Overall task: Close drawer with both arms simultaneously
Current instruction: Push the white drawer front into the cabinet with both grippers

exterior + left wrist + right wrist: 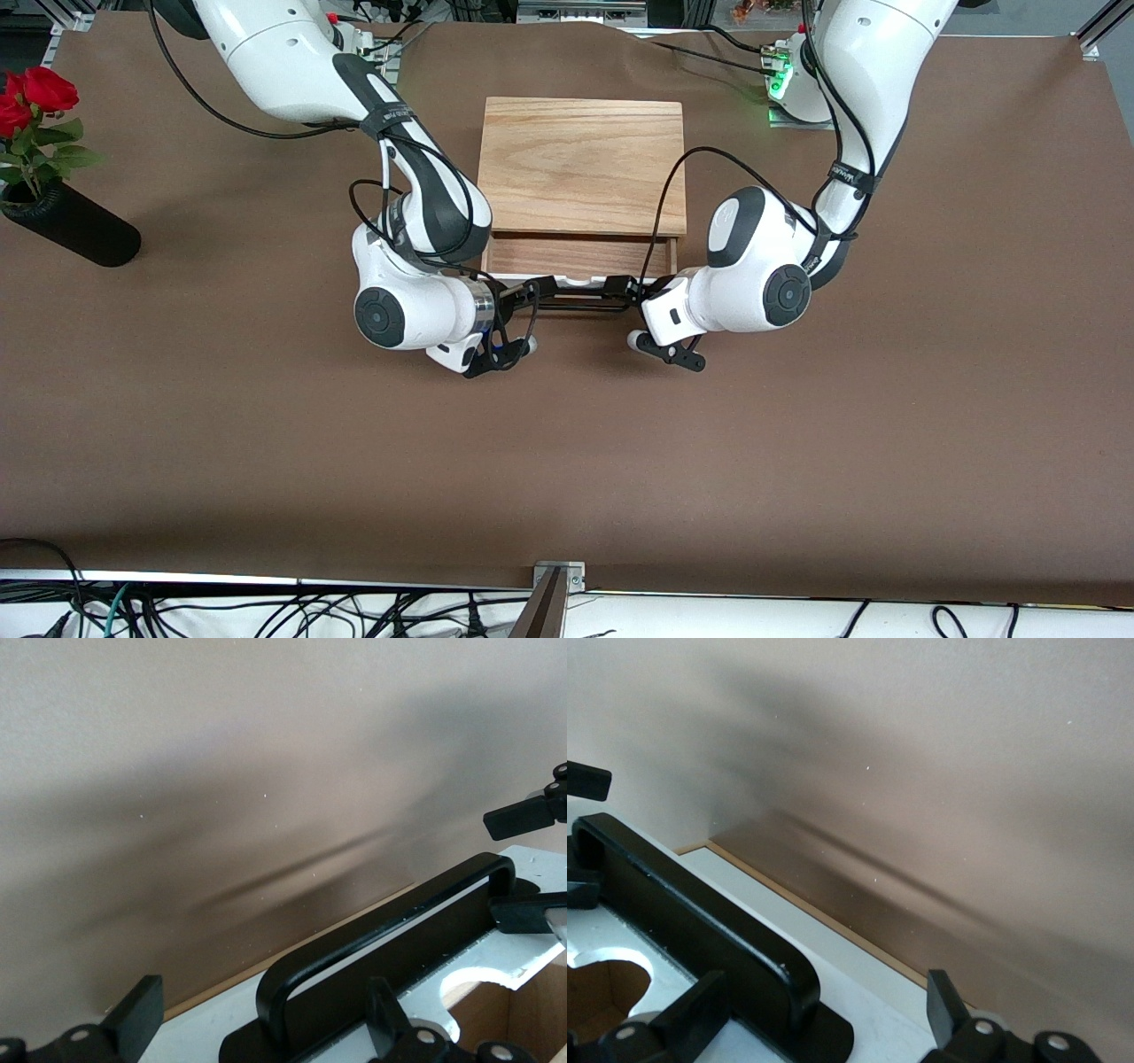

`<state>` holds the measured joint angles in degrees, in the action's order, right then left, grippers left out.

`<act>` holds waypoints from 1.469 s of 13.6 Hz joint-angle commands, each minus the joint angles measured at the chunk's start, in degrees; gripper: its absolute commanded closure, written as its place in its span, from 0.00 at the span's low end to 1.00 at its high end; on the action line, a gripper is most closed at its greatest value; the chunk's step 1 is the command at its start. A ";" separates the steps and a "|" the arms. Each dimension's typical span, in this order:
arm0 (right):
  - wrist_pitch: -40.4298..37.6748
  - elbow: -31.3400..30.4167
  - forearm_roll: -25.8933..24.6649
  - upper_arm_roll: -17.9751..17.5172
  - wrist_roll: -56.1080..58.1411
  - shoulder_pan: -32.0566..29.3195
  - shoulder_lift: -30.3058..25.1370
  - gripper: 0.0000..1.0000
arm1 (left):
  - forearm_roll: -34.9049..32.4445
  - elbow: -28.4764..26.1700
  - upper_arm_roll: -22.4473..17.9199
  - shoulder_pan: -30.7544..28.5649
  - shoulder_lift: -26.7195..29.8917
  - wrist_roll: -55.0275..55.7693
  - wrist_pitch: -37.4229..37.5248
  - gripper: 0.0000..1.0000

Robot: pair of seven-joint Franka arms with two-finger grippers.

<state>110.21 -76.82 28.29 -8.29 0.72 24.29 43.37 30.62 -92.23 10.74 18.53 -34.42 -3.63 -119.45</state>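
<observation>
The light-oak box [585, 164] stands mid-table near the arms' bases. Its drawer [580, 257] is pulled partly out toward the front camera, its wooden floor showing. The black bar handle [580, 299] is on the white front panel [199, 1036]. My left gripper [622, 288] is open, its jaws straddling one end of the handle [381, 930]. My right gripper [539, 291] is open and straddles the other end of the handle [691, 912]. The left wrist view shows the left gripper [261, 1014]; the right wrist view shows the right gripper [822, 1010] over the panel [859, 992].
A black vase with red roses [66, 221] lies tilted at the right arm's end of the table. The brown table cover [567, 461] stretches from the drawer to the front edge. Cables hang below that edge.
</observation>
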 commanded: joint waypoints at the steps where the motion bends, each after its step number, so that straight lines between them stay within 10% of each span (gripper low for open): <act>1: -2.63 0.71 0.89 -1.29 0.25 0.59 0.49 0.00 | 1.02 -2.07 -0.20 0.02 0.84 -1.03 3.42 0.00; 20: -13.36 0.71 2.03 -4.54 0.69 0.59 0.32 0.00 | 0.50 -2.16 -0.20 -0.51 0.75 0.47 15.56 0.00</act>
<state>99.42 -76.76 29.03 -11.76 0.76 24.84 43.39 30.69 -92.97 11.08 18.22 -34.34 -2.21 -104.40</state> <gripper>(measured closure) 0.000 0.000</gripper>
